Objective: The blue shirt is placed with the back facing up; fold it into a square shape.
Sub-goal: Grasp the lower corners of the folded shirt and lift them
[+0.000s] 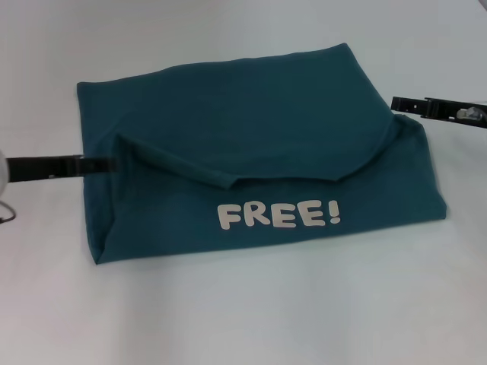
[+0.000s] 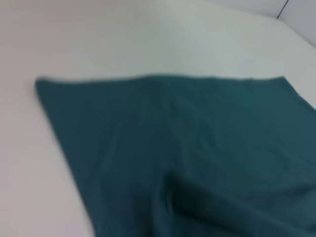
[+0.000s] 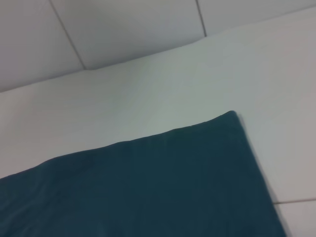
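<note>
Flanking the half-folded dark teal-blue knit T-shirt (image 1: 259, 152) lying on the white table (image 1: 243, 319), the left gripper (image 1: 106, 163) and right gripper (image 1: 399, 104) are meeting its opposite side edges; jaw states cannot be told.

A plain white surface (image 1: 243, 312) surrounds the shirt in the head view, smooth, matte and evenly lit, with only soft, faint shadows. In the right wrist view the same white expanse runs back to a pale grey wall (image 3: 123, 29) divided into large panels by thin dark seams (image 3: 66, 37). A thin dark line (image 3: 296, 201) crosses the white at one edge there. The left wrist view shows a short dark line (image 2: 282, 8) in one far corner.
</note>
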You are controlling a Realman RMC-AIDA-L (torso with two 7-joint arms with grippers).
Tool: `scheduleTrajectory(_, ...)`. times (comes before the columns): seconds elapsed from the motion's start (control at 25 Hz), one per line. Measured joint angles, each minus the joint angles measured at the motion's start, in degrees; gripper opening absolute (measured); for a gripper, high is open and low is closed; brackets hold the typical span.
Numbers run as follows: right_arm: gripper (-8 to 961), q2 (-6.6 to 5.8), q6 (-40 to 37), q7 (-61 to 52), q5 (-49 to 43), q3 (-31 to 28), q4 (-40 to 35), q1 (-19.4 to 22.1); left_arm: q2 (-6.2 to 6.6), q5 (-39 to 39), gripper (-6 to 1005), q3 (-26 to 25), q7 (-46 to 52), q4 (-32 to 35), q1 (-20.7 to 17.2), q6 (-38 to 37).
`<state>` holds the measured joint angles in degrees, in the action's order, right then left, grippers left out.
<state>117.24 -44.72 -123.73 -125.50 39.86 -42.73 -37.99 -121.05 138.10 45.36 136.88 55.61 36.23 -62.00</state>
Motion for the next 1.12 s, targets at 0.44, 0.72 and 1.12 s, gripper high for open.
scheduleTrajectory(0.44, 926, -0.20, -6.0, -2.5, -0.1, 0.0, -4.2, 1.7, -1.44, 12.3, 933, 0.4, 14.3, 13.1, -3.5, -17.6)
scheduleTrajectory(0.72, 925, -0.17, -6.1, -2.6, -0.1, 0.0, -4.4, 1.9, -1.28, 14.3, 934, 0.4, 14.4, 7.9, -1.9, -16.9)
scheduleTrajectory(1.12, 924, -0.16, -6.2, -2.6, -0.1, 0.1, -4.4, 2.3, -0.98, 14.1, 933, 0.4, 13.2, 3.3, 1.0, -16.9)
